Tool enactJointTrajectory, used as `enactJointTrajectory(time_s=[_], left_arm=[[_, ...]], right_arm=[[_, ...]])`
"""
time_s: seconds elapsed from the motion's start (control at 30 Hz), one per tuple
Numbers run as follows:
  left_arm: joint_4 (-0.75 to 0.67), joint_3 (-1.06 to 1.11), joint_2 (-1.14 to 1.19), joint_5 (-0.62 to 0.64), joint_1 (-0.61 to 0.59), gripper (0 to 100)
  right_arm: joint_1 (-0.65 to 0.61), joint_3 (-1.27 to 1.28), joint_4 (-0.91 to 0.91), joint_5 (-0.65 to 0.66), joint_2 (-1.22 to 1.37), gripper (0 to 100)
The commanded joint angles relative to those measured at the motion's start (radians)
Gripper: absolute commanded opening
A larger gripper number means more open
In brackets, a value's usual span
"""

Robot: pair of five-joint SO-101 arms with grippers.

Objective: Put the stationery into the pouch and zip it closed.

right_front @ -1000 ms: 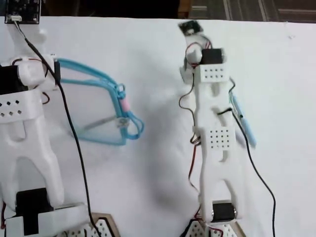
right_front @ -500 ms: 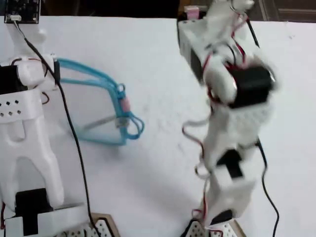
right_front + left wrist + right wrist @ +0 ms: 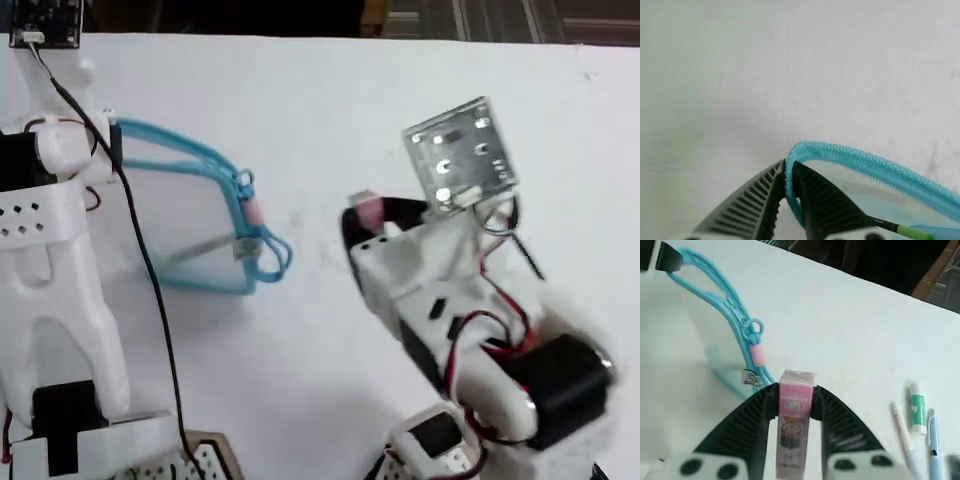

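A clear pouch (image 3: 185,215) with blue trim lies on the white table at the left, its mouth toward the middle. Its pink zip pull (image 3: 255,212) hangs at the open end. My left gripper (image 3: 789,176) is shut on the pouch's blue edge (image 3: 865,161); in the high view it sits at the pouch's far left corner (image 3: 112,140). A thin pen (image 3: 897,229) lies inside. My right gripper (image 3: 795,390) is shut on a pink eraser (image 3: 793,432), held above the table right of the pouch mouth (image 3: 742,325). The high view shows that eraser (image 3: 366,207).
A white pen (image 3: 902,437), a green-and-white stick (image 3: 916,412) and a blue pen (image 3: 935,450) lie together on the table to the right. The right arm's body (image 3: 480,340) covers the near right part. Cables (image 3: 150,280) run over the left arm.
The right arm pulled back from its stretched-out pose at the far right, swung up and came down nearer the pouch with the pink eraser in its gripper. The left arm stayed still.
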Motion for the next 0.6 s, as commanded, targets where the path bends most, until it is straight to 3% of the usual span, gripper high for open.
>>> enactJointTrajectory(time_s=[0.0, 0.23, 0.3, 0.57], left_arm=[[0.054, 0.020, 0.107, 0.008, 0.005, 2], [0.051, 0.020, 0.108, 0.009, 0.005, 2], [0.051, 0.020, 0.108, 0.009, 0.005, 2], [0.051, 0.020, 0.108, 0.009, 0.007, 2]], right_arm=[[-0.073, 0.147, -0.277, -0.028, -0.070, 1.7], [-0.133, 0.479, -1.138, -0.135, -0.102, 1.7], [-0.162, 0.534, -1.313, -0.143, -0.082, 1.7], [-0.246, 0.460, -1.440, -0.150, 0.159, 1.7]])
